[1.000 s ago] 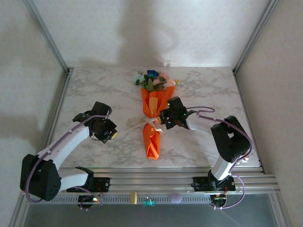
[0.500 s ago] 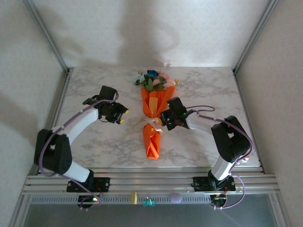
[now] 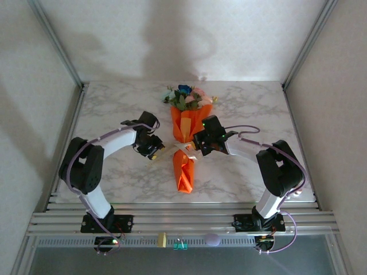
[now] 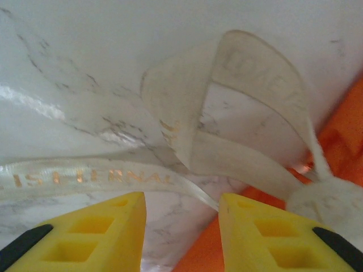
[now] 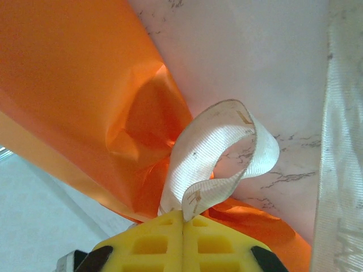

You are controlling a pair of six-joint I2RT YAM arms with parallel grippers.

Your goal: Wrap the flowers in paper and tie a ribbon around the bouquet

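Bouquet (image 3: 184, 129): we see it lying in the middle of the counter (image 3: 109, 109), flowers (image 3: 186, 97) at the far end.
Ribbon (image 3: 182, 148): tied around its middle.
Left claw (image 4: 181, 198): narrowly apart, gripping nothing; a ribbon tail lies just before its tips.
Right claw (image 5: 182, 214): closed on a ribbon loop.

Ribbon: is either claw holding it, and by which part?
The right claw pinches the ribbon at the foot of a loop, next to the paper. The left claw is open, gripping nothing.

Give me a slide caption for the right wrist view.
Right pincer shut on a loop of cream ribbon, orange paper beside it on the marble table.
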